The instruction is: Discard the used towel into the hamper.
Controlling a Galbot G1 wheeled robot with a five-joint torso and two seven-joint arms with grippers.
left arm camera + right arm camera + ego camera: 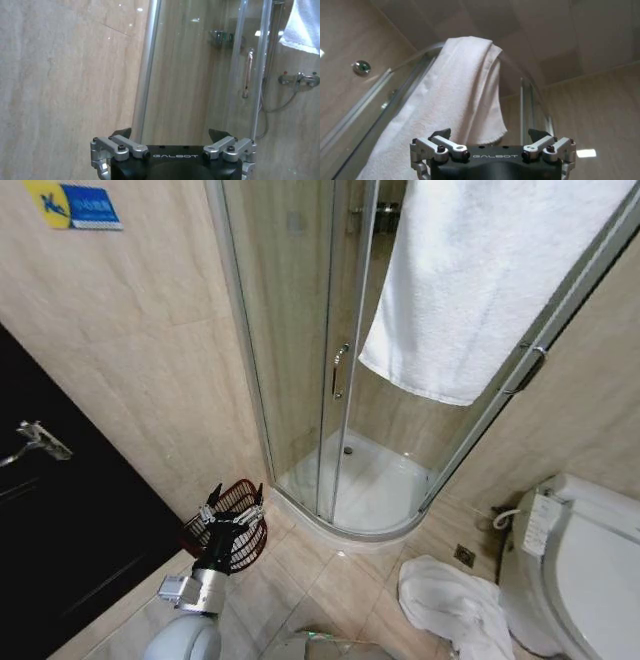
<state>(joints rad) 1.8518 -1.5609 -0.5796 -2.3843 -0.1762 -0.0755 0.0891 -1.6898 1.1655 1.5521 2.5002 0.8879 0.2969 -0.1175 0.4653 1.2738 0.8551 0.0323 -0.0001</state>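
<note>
Left tool [233, 505], jaws spread and empty, hovers over my hamper [232, 525], with the crumpled towel [452, 605] at four o'clock.

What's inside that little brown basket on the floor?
The hamper looks empty through its open ribs, but the left gripper covers part of it. A white towel lies crumpled on the floor by the toilet.

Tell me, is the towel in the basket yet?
No. One towel lies crumpled on the floor by the toilet, apart from the basket. The left pincer hangs open above the basket.
</note>
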